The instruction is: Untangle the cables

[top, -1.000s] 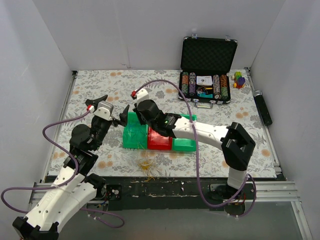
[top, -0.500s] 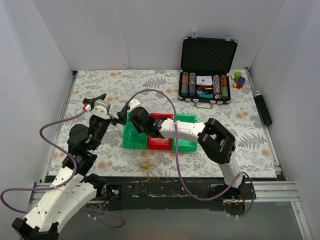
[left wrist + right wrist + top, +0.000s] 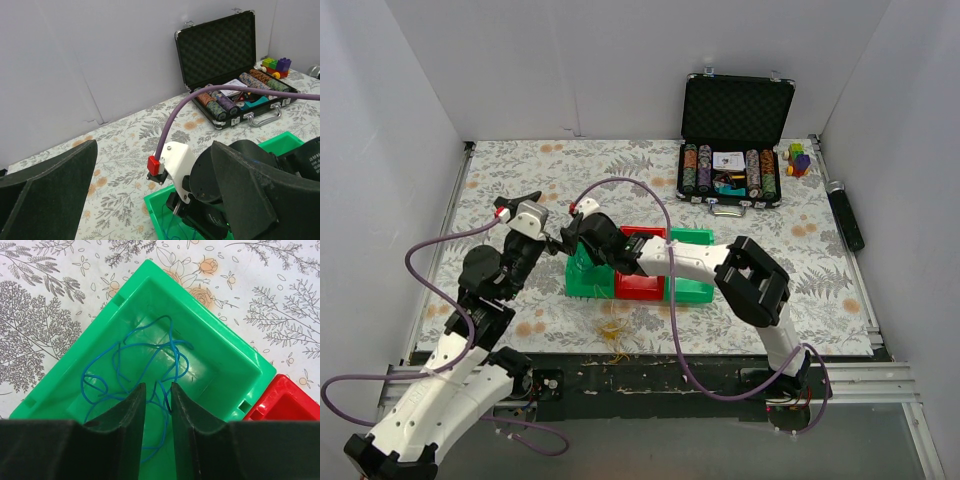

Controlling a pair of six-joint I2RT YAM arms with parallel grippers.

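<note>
Top view: we see a yellow cable tangle on the surface at bottom centre, just below the green bin with a strand reaching onto its edge.
Left wrist: left fingers are spread wide and hold nothing.
Right wrist: right fingers are narrow with a slim gap, over the green bin. Blue cable loops lie inside, with strands running into the gap.
</note>
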